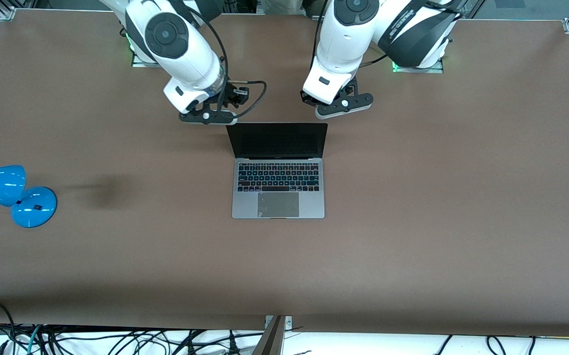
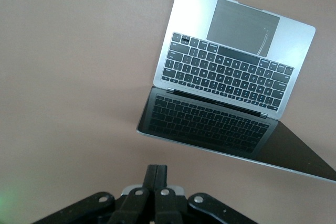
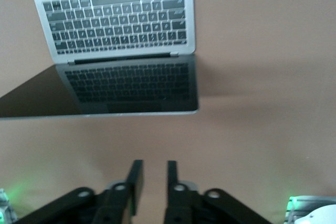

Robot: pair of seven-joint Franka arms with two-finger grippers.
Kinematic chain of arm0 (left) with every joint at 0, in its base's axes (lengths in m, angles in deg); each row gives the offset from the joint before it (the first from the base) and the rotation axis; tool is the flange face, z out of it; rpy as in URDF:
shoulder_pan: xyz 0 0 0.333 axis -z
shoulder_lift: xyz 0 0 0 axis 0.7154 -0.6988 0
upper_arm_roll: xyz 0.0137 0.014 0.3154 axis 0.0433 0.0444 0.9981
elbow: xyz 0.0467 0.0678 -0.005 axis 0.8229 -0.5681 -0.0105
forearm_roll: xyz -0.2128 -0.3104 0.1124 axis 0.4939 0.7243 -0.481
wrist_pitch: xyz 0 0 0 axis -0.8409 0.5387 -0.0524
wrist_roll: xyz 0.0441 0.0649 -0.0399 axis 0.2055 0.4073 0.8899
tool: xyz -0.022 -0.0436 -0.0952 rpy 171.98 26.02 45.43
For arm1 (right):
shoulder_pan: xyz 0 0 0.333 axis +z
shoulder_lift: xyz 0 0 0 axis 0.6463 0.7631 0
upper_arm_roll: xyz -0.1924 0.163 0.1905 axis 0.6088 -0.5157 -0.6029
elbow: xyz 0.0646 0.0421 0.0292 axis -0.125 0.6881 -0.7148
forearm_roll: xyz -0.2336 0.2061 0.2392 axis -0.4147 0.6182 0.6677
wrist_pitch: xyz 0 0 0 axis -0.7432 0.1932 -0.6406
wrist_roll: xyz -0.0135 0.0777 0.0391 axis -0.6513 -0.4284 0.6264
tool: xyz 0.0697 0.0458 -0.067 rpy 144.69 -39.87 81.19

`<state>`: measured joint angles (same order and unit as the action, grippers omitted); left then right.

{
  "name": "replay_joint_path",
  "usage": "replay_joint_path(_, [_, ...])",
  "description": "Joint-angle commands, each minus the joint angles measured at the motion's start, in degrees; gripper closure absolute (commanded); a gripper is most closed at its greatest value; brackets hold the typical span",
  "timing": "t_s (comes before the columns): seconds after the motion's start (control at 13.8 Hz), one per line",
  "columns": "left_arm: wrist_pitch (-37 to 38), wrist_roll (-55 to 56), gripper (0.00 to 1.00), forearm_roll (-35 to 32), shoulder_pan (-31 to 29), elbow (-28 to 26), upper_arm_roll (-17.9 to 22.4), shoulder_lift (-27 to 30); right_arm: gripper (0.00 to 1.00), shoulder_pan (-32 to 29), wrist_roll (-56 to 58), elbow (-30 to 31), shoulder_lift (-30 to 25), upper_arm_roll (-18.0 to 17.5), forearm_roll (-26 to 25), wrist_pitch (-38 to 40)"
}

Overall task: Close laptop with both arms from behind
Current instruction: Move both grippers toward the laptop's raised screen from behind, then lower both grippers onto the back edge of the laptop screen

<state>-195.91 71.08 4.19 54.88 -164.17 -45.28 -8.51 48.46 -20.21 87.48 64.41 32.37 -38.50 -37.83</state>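
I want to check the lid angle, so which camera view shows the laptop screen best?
The left wrist view: the open screen fills part of the frame, with the shut left gripper near its top edge. The right wrist view cuts off one screen corner. The front view shows it small and foreshortened.

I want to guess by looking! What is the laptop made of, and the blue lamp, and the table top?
The laptop looks like matte silver-grey metal, probably aluminium, going by its even dull sheen; its screen is glossy and mirrors the keys. The blue lamp is shiny, with bright glints: painted metal or plastic, hard to say. The table has a flat brown, dull cover, material unclear.
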Motion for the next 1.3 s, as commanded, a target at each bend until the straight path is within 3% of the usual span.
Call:
replay_joint_path(0.0, [-1.96, 0.76, 1.0, 1.24, -0.07, -0.95, -0.13, -1.46, 0.88, 1.03, -0.62, 0.98, 1.25, -0.12, 1.57, -1.2])
replay_joint_path(0.58, [-4.6, 1.99, 1.0, 1.15, 1.16, -1.39, -0.04, -5.33, 0.91, 3.05, -0.62, 2.55, 5.47, -0.04, 1.48, -4.88])
replay_joint_path(1.23, [-10.93, 2.43, 1.0, 0.36, 1.25, -6.84, -0.04, -6.57, 0.91, 3.76, 2.88, 3.52, 8.29, 1.45, 0.43, -13.15])
